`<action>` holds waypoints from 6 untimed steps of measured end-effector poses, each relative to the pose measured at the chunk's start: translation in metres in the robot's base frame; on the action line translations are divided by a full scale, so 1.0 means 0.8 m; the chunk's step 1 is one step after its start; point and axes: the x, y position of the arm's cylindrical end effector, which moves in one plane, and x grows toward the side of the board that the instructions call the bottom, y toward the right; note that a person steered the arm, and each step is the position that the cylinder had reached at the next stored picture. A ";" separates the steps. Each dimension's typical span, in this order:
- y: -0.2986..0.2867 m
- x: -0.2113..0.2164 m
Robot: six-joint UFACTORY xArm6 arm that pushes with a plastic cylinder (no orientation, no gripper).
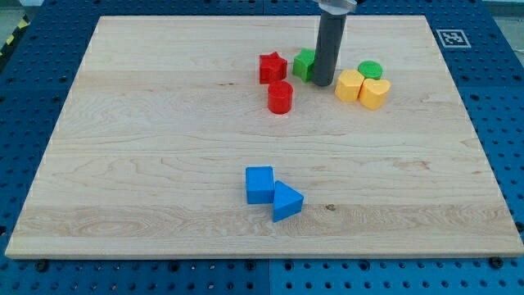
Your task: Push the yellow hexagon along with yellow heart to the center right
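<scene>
Pincer-less, my tip (322, 83) rests near the wooden table's (147, 164) far edge, beside a green block (304, 63), just left of the touching yellow hexagon block (350, 85) and yellow heart block (376, 93), toward the right edge.

tool (322, 83): hemmed by the green block (304, 63) touching on the view's left; yellow hexagon (350, 85) just beside on the right.
yellow heart (375, 93): open table (164, 164) to its right.
green cylinder (370, 70): blocks passage above both.
</scene>
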 end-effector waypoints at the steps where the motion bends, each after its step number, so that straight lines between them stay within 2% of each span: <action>1: 0.012 0.004; 4: 0.088 0.050; 6: 0.090 0.126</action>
